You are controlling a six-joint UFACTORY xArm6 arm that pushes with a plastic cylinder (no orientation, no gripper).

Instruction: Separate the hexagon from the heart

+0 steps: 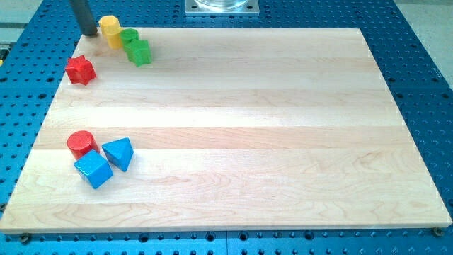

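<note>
My tip [91, 32] stands at the board's top left corner, just left of the yellow hexagon [108, 25], close to it or touching it. A second yellow block [115, 40], apparently the heart, lies right against the hexagon's lower right side. A green round block [129, 36] touches this yellow block on its right. A green block [139, 53] of unclear shape sits just below the round one.
A red star [81, 69] lies below my tip near the board's left edge. A red cylinder [81, 143], a blue cube [93, 170] and a blue triangle [119, 153] cluster at the lower left. The wooden board [269, 127] rests on a blue perforated table.
</note>
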